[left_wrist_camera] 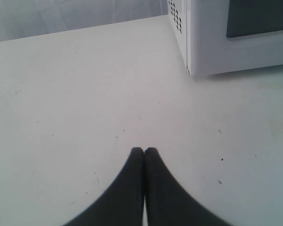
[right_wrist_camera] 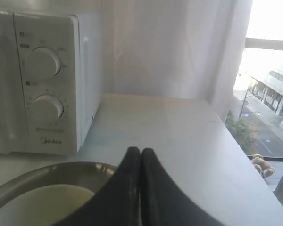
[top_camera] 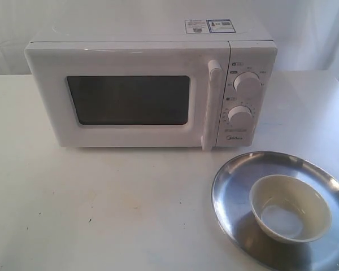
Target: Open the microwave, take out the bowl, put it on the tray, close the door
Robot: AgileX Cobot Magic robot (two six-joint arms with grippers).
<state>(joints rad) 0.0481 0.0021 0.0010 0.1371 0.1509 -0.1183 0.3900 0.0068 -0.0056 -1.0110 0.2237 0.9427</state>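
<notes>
Spread widest, the white worktop (top_camera: 101,214). At its back, the microwave (top_camera: 251,121), boxy and white, with the door (top_camera: 130,107) flush against the body and the bar handle (top_camera: 212,104) upright beside the two knobs. Toward the front right, the tray (top_camera: 231,189), and well inside its rim the bowl (top_camera: 290,208), upright and seemingly empty.

Judged from that: every step apparently done, only a tidy finish left. Best to hold both arms well apart from tray and handle, and to check the door seam for any gap before stopping.

Left fingers (left_wrist_camera: 129,188) clenched tip to tip on nothing, above bare worktop near the microwave's vented side. Right fingers (right_wrist_camera: 125,188) likewise pressed together and empty, above the tray, with the bowl's pale inside showing beneath.

Only in the exterior view: whole door and whole bowl, yet no arm. Only in the left wrist view: the side vent holes. Only in the right wrist view: a window with a street beyond.
</notes>
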